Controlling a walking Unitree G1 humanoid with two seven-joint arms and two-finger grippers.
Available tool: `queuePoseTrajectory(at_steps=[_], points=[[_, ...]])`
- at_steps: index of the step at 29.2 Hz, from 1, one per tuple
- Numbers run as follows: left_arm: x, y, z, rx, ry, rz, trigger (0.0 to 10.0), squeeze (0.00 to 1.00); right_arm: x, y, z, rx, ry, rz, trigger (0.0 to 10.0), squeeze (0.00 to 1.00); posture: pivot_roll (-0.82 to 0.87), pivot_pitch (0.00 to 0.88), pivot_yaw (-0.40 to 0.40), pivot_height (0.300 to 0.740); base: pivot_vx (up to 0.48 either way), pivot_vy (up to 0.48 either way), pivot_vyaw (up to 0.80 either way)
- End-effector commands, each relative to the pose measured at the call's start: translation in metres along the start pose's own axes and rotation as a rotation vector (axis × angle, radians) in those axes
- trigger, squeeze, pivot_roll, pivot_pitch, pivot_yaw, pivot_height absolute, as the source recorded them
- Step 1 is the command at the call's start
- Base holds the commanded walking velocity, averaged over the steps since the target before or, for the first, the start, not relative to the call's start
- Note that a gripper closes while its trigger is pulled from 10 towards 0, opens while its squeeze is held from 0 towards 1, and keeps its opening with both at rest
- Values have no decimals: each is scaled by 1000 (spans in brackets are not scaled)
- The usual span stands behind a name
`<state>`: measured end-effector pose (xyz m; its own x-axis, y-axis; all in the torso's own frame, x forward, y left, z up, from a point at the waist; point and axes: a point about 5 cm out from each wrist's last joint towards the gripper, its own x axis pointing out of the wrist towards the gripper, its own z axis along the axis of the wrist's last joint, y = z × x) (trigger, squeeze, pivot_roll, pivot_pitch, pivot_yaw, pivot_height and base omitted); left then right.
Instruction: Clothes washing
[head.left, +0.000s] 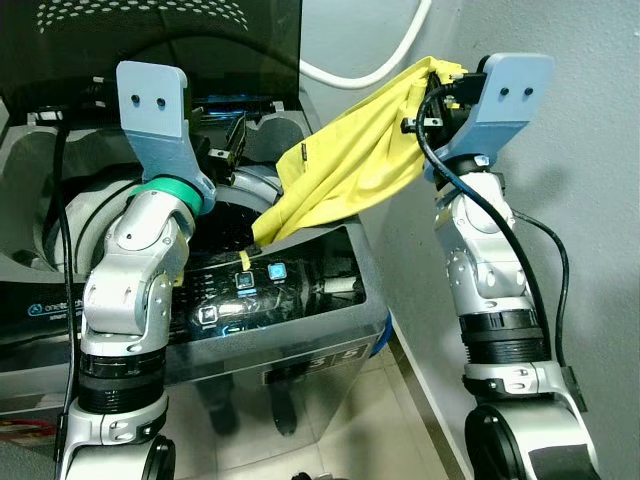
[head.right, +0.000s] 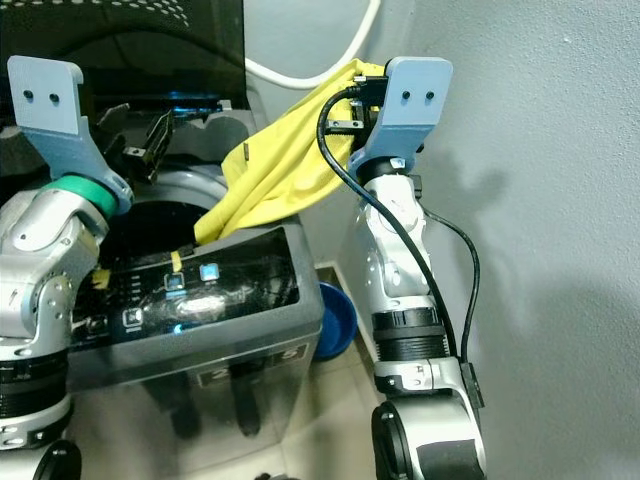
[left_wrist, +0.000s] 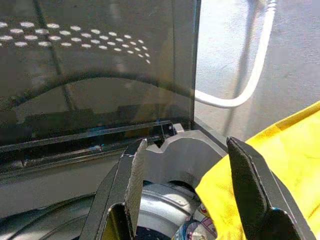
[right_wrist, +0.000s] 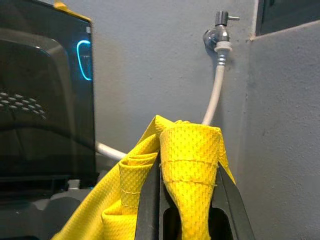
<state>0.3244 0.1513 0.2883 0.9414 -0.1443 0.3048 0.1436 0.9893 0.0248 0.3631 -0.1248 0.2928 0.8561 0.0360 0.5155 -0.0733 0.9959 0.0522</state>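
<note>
A yellow mesh garment hangs from my right gripper, which is shut on a bunched fold of it, high beside the washing machine's right rear corner. The cloth slopes down to the left, and its lower end lies over the drum rim. The top-loading washing machine stands with its dark lid raised. My left gripper is open over the back of the drum opening, with the yellow garment next to one finger and nothing between the fingers.
A lit control panel runs along the machine's front. A white hose leads from a wall tap behind the machine. A blue basin sits on the tiled floor between machine and grey wall.
</note>
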Motion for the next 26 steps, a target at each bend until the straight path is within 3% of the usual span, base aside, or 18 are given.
queuePoseTrajectory(at_steps=[1, 3, 20, 21, 23, 26], points=[[-2, -1, 2, -3, -8, -1, 10000, 0, 1, 0, 2, 3, -16, -3, 10000, 0, 99, 38, -22, 740, 0, 480, 0], [-2, -1, 1, -5, -9, 1, 10000, 0, 1, 0, 2, 1, -15, -4, 10000, 0, 98, 41, -22, 740, 0, 480, 0], [-3, -4, 0, 37, -1, -40, 10000, 0, 0, 3, 2, -20, -22, 13, 10000, 0, 99, 50, -20, 740, 0, 0, 0], [-5, -7, 2, 91, -8, -112, 10000, 0, 1, 5, 2, -36, -29, 41, 10000, 0, 99, 50, -20, 740, 0, 0, 0], [-6, -8, 3, 119, -12, -144, 10000, 0, 1, 6, 3, -43, -33, 53, 10000, 0, 99, 50, -20, 740, 0, 0, 0], [-11, -8, 15, 190, -56, -276, 10000, 0, 6, 8, 14, -30, -81, 118, 10000, 0, 102, 56, -18, 740, 0, 0, 0]])
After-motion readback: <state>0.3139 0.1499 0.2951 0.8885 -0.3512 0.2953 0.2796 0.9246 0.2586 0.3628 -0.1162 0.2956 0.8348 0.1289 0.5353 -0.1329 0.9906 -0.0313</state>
